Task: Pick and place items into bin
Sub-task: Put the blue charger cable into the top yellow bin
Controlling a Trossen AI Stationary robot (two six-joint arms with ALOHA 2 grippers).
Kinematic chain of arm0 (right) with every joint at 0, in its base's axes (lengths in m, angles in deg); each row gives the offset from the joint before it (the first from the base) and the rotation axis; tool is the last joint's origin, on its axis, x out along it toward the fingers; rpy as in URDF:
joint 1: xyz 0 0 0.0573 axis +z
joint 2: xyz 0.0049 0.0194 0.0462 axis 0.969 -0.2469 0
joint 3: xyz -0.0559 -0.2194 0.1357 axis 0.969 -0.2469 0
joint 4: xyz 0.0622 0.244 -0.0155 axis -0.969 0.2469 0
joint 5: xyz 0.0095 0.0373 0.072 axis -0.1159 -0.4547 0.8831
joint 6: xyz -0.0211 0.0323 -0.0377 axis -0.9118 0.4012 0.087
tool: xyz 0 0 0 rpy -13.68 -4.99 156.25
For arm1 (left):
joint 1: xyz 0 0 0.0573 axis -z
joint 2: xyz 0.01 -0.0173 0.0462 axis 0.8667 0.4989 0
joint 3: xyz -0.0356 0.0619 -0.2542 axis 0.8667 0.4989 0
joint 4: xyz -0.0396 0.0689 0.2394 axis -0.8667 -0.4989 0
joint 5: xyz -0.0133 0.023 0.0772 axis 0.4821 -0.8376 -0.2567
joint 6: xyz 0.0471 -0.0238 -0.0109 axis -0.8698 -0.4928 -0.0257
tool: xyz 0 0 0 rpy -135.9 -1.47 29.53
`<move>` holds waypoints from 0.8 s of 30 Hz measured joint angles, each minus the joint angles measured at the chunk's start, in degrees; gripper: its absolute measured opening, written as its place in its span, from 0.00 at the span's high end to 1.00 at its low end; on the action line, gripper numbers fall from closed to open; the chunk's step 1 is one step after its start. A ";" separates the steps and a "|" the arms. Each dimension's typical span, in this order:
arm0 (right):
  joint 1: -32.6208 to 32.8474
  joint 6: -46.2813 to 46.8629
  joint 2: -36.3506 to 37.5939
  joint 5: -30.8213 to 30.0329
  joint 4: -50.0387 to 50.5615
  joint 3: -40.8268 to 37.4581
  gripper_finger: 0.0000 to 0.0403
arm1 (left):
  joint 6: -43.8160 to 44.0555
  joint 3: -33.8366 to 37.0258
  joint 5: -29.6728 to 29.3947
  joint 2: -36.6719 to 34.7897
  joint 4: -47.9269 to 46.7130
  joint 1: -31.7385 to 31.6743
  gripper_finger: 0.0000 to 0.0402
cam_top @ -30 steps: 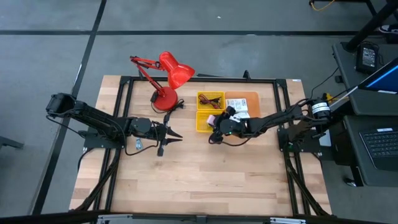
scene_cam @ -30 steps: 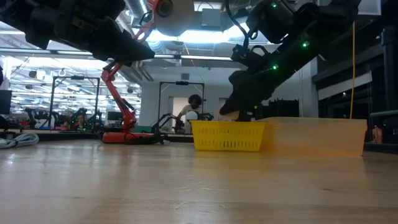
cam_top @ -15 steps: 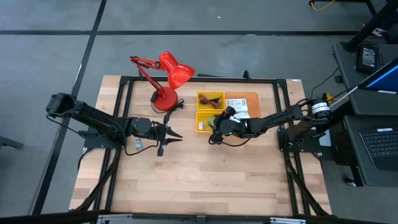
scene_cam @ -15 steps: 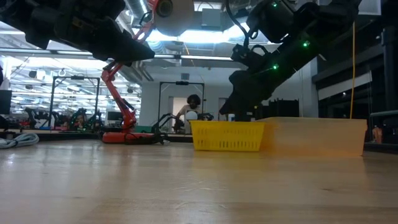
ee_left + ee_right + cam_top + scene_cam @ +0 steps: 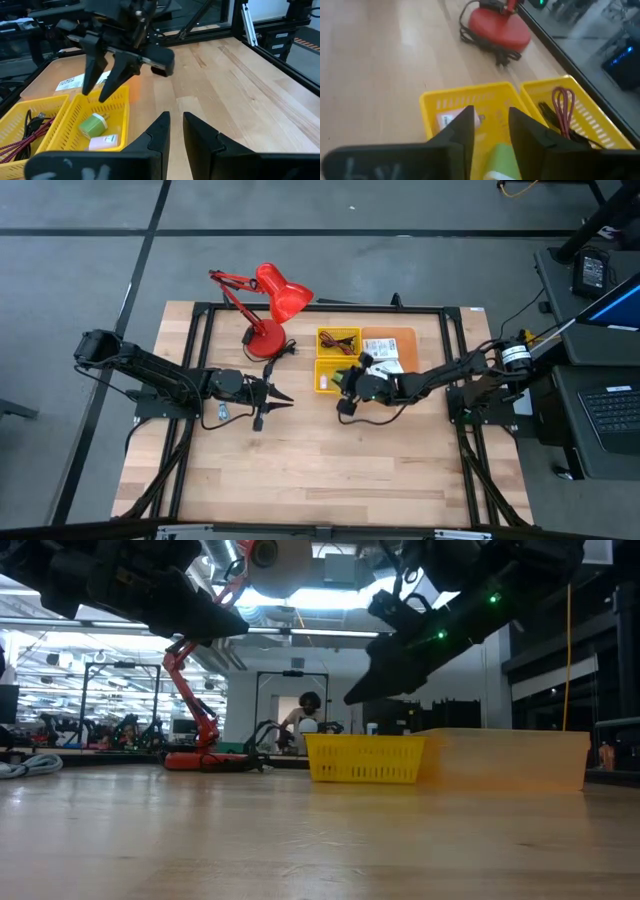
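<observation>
Two yellow bins sit side by side at mid-table. The nearer bin (image 5: 328, 376) holds a small green piece (image 5: 94, 125) and a tiny pink-and-white block (image 5: 102, 142). The farther bin (image 5: 338, 340) holds a maroon cord (image 5: 563, 107) and a black cord (image 5: 544, 110). White printed packets (image 5: 385, 352) lie on an orange tray (image 5: 392, 338). My right gripper (image 5: 102, 80) hangs over the nearer bin, open by a narrow gap with nothing in it. My left gripper (image 5: 175, 131) waits left of the bins, above the table, its fingers almost together.
A red desk lamp (image 5: 268, 305) stands at the far left of the bins, its round base (image 5: 499, 29) and cable just beyond them. A black frame (image 5: 205, 360) runs around the table. Bare wood (image 5: 330, 470) stretches across the near half.
My right gripper has tipped up: its fingertips, down at the nearer yellow bin's rim a second ago, now stand clear above it. My left arm has kept still.
</observation>
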 joint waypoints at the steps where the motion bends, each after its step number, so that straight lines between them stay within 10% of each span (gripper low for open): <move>1: 0.26 -0.58 0.00 -0.02 -0.32 0.00 0.76 | 0.00 0.00 0.00 0.00 0.00 0.00 0.88; 17: 4.80 -2.24 7.41 1.55 -1.36 -0.16 0.99 | -0.23 0.00 0.02 0.01 1.57 0.00 0.88; 24: 7.23 -6.83 7.10 6.17 -16.89 -5.39 0.99 | -2.53 -0.02 0.34 -0.90 1.09 1.44 0.88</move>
